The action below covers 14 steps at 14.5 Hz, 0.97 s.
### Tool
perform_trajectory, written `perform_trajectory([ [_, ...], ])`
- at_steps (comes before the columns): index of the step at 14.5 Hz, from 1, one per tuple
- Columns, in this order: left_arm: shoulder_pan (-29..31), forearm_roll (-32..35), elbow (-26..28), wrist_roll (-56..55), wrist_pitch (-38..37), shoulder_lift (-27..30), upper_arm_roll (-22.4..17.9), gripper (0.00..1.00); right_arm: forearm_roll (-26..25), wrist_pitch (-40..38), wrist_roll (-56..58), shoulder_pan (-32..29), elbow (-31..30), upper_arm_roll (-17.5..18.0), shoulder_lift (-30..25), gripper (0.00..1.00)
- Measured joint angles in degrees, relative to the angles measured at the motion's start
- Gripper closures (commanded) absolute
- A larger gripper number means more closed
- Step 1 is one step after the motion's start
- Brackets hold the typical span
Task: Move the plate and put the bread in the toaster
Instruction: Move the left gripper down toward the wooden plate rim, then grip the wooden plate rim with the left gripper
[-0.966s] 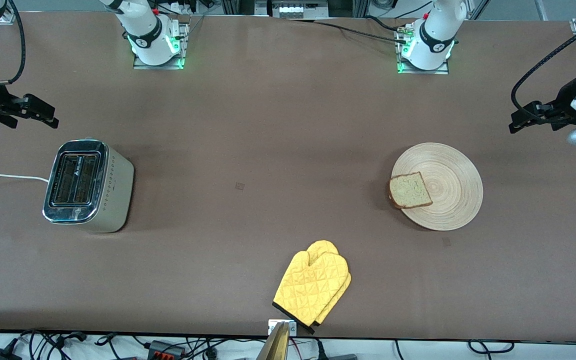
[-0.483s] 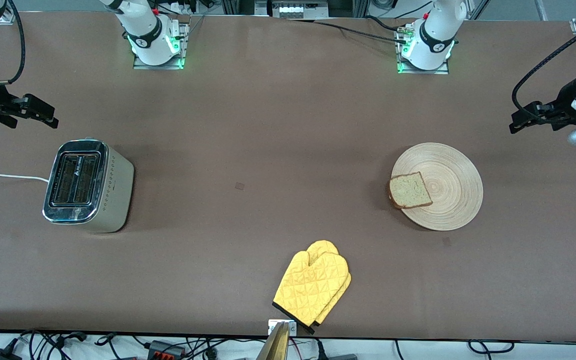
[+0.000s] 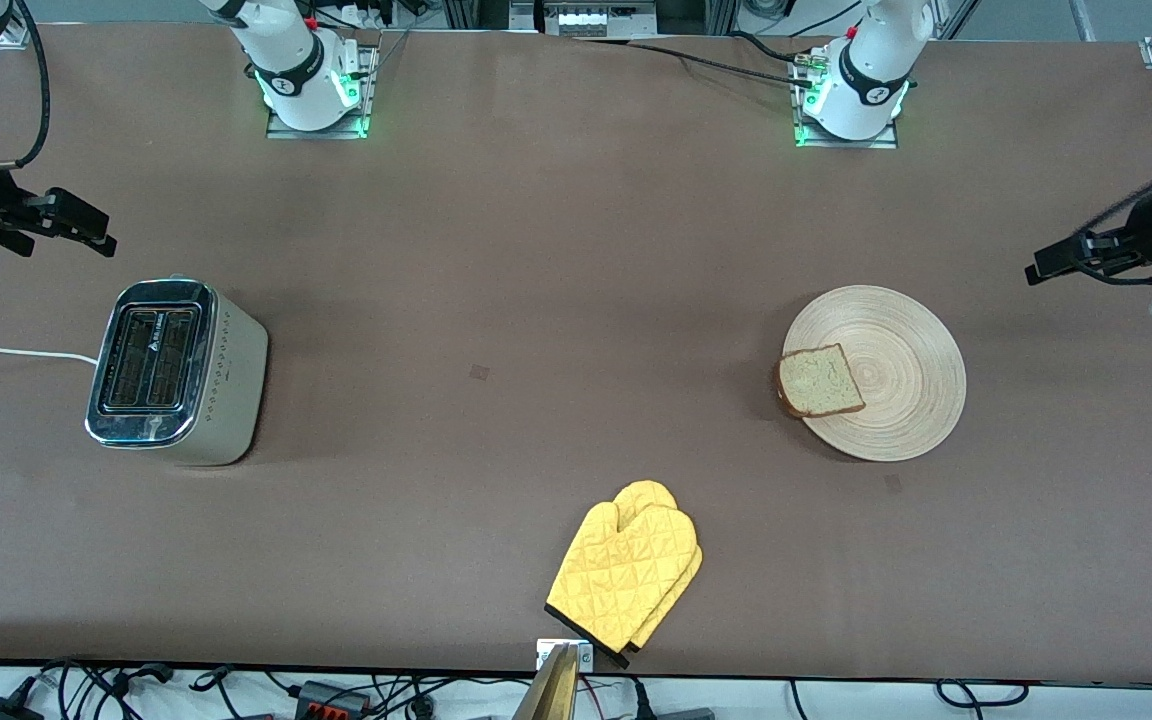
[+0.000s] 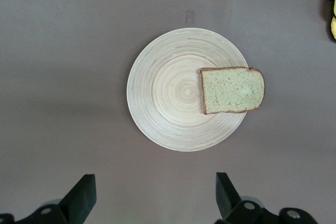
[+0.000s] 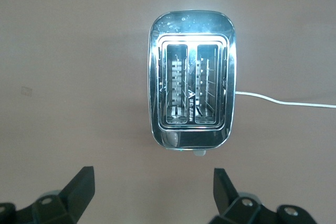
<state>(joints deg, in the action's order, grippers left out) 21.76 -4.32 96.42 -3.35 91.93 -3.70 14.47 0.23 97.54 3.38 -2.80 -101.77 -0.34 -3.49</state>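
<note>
Front view: the left gripper (image 3: pixel 1036 270) just dipped a bit toward the round pale bamboo plate (image 3: pixel 901 330), which hasn't budged on the brown surface (image 3: pixel 536 300); so the approach is only starting.

Left wrist view: jaws spread wide, square brown-crusted bread slice (image 4: pixel 232 90) overhanging the plate's edge.

Right wrist view: right gripper (image 5: pixel 152 195) waits, jaws open, over the chrome-topped cream toaster (image 5: pixel 191 80).

The bread (image 3: pixel 820 381) lies on the plate (image 3: pixel 901 335), well apart from the toaster (image 3: pixel 174 371).

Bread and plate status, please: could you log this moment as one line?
bread: on plate edge | toaster: slots empty | left pincer: open, above plate | right pincer: open, waiting above toaster
</note>
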Motion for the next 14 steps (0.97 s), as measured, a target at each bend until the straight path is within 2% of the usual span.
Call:
perform_trajectory([
  [3,4.2,-3.4,0.0,0.9,0.0,-2.9,-0.1,0.00,0.0,0.0,0.0,0.0,0.0,0.0,0.0,0.00],
  [6,9.2,-7.4,-0.1,7.4,0.1,-7.6,-0.2,0.00,0.0,0.0,0.0,0.0,0.0,0.0,0.0,0.00],
  [10,13.7,-10.4,-0.2,22.3,0.4,-18.7,-0.3,0.00,0.0,0.0,0.0,0.0,0.0,0.0,0.0,0.00],
  [14,15.7,-12.8,-0.3,27.1,3.9,-28.5,-0.3,0.00,0.0,0.0,0.0,0.0,0.0,0.0,0.0,0.00],
])
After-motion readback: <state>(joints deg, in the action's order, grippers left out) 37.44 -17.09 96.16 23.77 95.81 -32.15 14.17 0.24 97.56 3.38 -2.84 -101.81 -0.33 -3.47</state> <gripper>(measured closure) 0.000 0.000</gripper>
